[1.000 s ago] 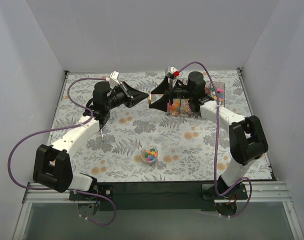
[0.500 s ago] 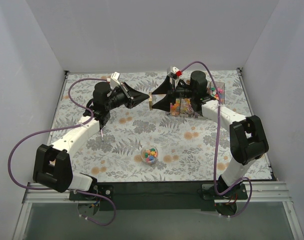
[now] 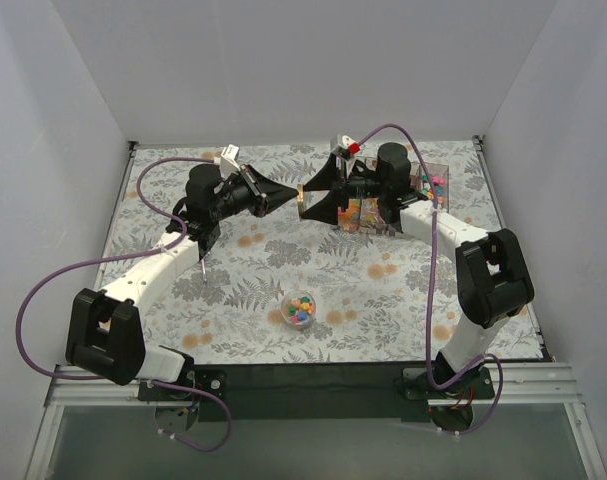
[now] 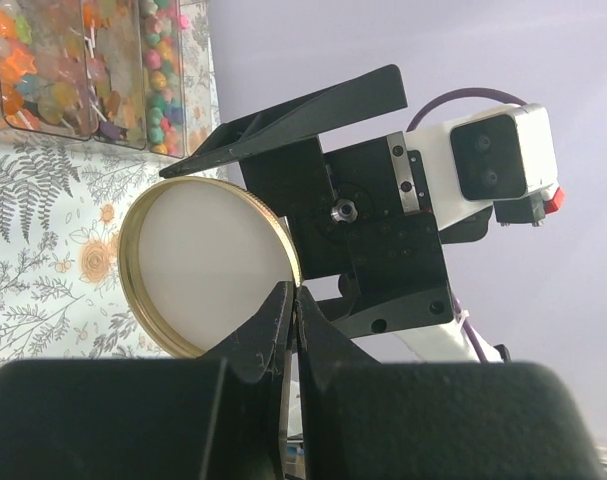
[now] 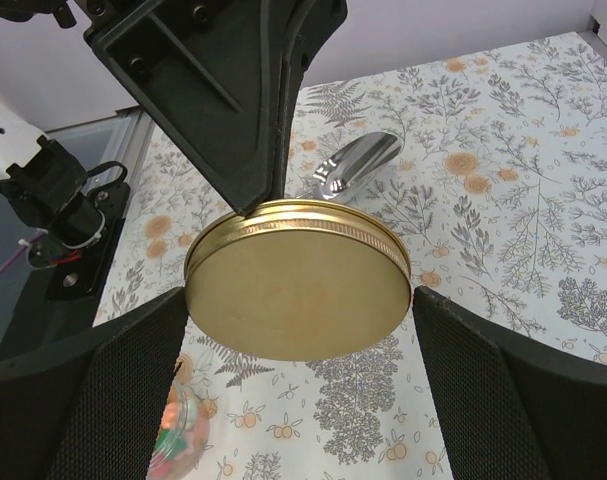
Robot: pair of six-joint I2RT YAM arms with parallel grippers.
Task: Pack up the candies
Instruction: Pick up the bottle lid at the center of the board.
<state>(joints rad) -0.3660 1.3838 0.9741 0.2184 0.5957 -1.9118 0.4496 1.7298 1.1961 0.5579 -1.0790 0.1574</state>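
My left gripper point(image 3: 291, 192) is shut on the rim of a round gold lid point(image 3: 299, 201) and holds it in the air on edge; the pinch shows in the left wrist view point(image 4: 295, 290), with the lid's white inside point(image 4: 208, 265) facing that camera. My right gripper point(image 3: 308, 200) is open, with one finger on each side of the lid point(image 5: 298, 275). Its fingers point(image 5: 513, 390) lie very close to the rim, and I cannot tell whether they touch it. The candies point(image 3: 300, 308) fill a small clear jar standing open on the table, blurred at the bottom left of the right wrist view point(image 5: 178, 430).
A clear compartment box point(image 3: 430, 184) of mixed sweets stands at the back right, partly behind my right arm, and also shows in the left wrist view point(image 4: 83, 70). A shiny metal scoop point(image 5: 358, 165) lies on the fern-print cloth point(image 3: 383, 290) below the lid. White walls enclose the table.
My right gripper has stayed almost still around the lid. My left gripper keeps its hold on the rim and has barely moved.
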